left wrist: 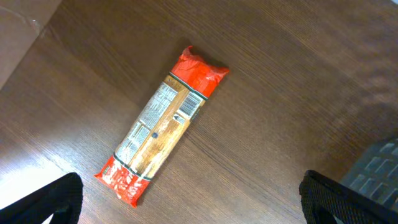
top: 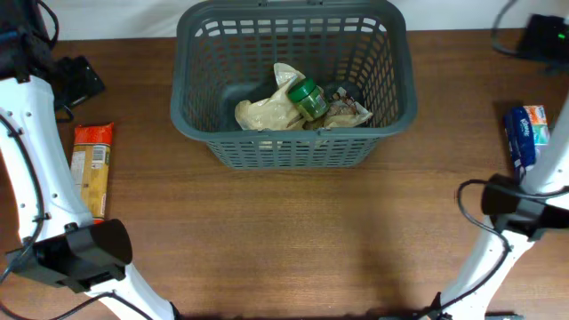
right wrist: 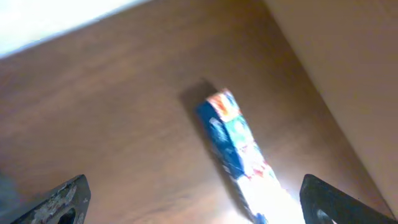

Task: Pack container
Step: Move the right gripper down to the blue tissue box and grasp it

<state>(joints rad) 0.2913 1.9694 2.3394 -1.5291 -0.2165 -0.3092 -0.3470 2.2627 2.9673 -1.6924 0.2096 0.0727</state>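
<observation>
The grey basket (top: 293, 153) sits at the far middle of the desk (top: 293, 240), with a green-lidded jar (top: 308, 98) and a beige bag (top: 265, 113) lying inside. The left fingers (left wrist: 46, 202) hang spread wide over an orange pasta packet (left wrist: 163, 124), holding nothing. The right fingers (right wrist: 59, 202) are just as wide above a blue box (right wrist: 239, 149), also empty.

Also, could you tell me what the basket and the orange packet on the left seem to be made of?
The basket: moulded grey plastic, matte, judging by its slotted lattice walls. The orange packet: thin glossy film, probably plastic, with crimped ends.
</observation>
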